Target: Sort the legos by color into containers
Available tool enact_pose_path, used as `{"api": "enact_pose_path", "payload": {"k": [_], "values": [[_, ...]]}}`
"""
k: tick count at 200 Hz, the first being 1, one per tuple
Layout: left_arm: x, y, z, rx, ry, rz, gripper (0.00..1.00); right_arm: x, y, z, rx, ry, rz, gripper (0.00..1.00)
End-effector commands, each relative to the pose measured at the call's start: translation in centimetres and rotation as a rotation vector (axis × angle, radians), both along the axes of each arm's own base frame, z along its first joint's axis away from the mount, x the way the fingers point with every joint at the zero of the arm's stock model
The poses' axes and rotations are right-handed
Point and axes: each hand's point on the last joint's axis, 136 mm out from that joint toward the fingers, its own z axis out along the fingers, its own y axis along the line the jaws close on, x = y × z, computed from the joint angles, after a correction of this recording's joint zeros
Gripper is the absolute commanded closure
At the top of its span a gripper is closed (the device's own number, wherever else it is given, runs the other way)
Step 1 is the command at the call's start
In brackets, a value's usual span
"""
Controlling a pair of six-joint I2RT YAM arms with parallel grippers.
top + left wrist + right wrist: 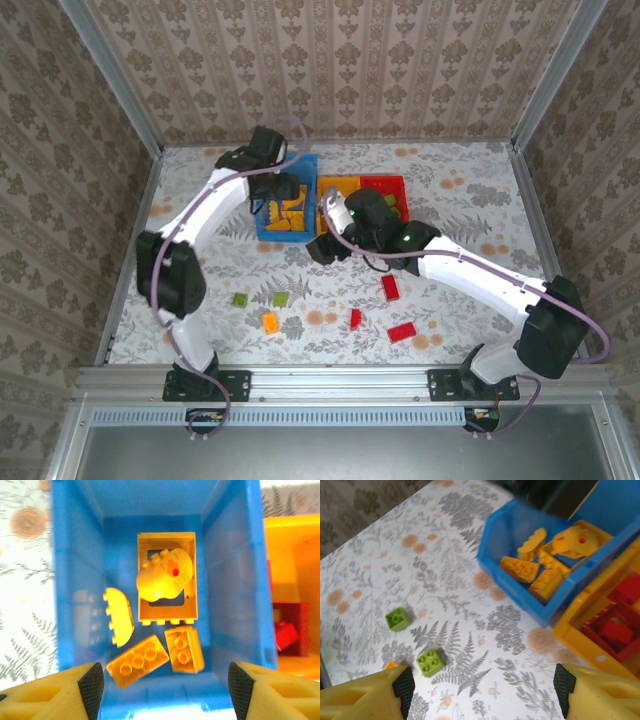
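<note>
Worktop [470,200]: pale sheet printed with grey ferns and orange blossoms.

Far centre: three bins in a row, side by side. Blue bin [285,236] on the left, yellow bin [338,187] in the middle, red bin [385,181] on the right.

Near half, loose pieces:
- left green brick [240,299] and right green brick [281,299], near each other
- orange brick [269,321], just nearer than these
- small red piece [355,318], further right
- long red piece [390,287]
- flat red piece [402,332]

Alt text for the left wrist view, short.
Top-down look into a blue bin holding orange-yellow legos: a square frame with a rounded piece on it, a curved plate, two bricks. The open left gripper hangs above it; a yellow-orange bin with red legos sits beside it.
</note>
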Motion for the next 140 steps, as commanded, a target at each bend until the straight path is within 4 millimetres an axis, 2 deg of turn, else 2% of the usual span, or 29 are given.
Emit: {"api": "enact_pose_path", "payload": {"k": [1,16,30,49,70,89,115,140], "values": [[-3.8,3.0,3.0,-0.059,-0.033,0.168,0.31,-2.2,2.5,-3.0,-0.109,0.007,0.133,0.23],[-7.4,5.0,3.0,-0.083,-0.015,0.246,0.32,-3.6,4.8,-4.7,-0.139,0.019,0.209,0.23],[-10.9,6.6,1.9,-0.095,0.028,0.294,0.32,-4.4,6.3,-6.9,-0.179,0.043,0.247,0.23],[-15.4,8.7,0.6,-0.106,0.077,0.343,0.32,-4.8,7.6,-9.7,-0.241,0.064,0.28,0.23],[-19.5,9.9,-0.3,-0.175,0.099,0.384,0.31,-4.8,8.3,-12.8,-0.325,0.08,0.314,0.22],[-22.4,10.3,-1.0,-0.265,0.133,0.423,0.3,-4.6,8.6,-14.9,-0.384,0.089,0.342,0.22],[-26.1,11.2,-2.5,-0.274,0.252,0.487,0.29,-4.8,9.4,-17.2,-0.441,0.102,0.395,0.21],[-27.8,12.1,-2.5,-0.262,0.271,0.51,0.29,-4.6,9.9,-18.7,-0.474,0.118,0.404,0.21]]}}
